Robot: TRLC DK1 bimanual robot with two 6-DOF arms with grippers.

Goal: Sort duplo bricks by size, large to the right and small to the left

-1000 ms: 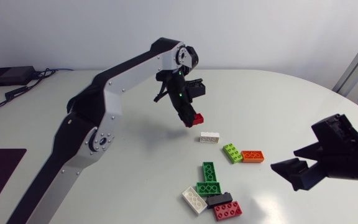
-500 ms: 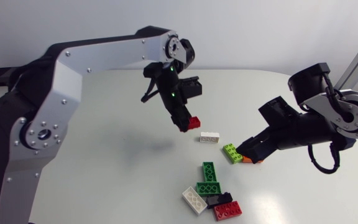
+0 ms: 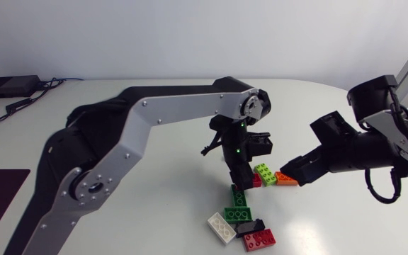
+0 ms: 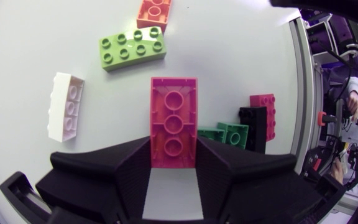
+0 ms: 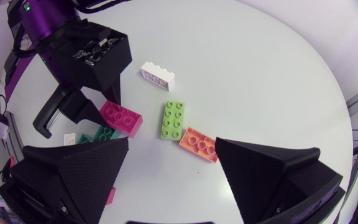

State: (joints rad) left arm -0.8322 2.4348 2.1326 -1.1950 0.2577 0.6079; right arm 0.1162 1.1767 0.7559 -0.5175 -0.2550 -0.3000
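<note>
Holding a red brick (image 4: 174,106), the left gripper (image 4: 174,148) sits mid-table, reaching well past centre. Its fingers (image 4: 126,171) press the brick's two long sides, studs down, w/ much of its length sticking out ahead. The brick is low over the table (image 3: 296,99), just beside the lime brick (image 3: 265,172); can't tell if it touches down. The orange brick (image 3: 287,178) lies right against the lime one, and the right gripper (image 5: 170,152) hangs over it, fingers (image 5: 73,174) spread wide w/ nothing between them. A white brick (image 4: 66,106) lies beside the left gripper, hidden in the head view. Nearer my side of the table is a clump: two green bricks (image 3: 238,204), a second white brick (image 3: 222,227), a black brick (image 3: 250,227) and a second red brick (image 3: 259,239), touching or overlapping.

Handling, my read: hard plastic, light, stiff, won't crush, so a firm squeeze is OK. Side walls look smooth and glossy, so a brick prob. slips or pivots if pinched near one end. Best hold = the flat long sides, near the middle, across the short width; avoid the studs. Same for the orange brick, but the lime one sits tight against it, so a finger on that side may shove it. Clump pieces lean on each other; expect neighbours to shift when one is lifted.
</note>
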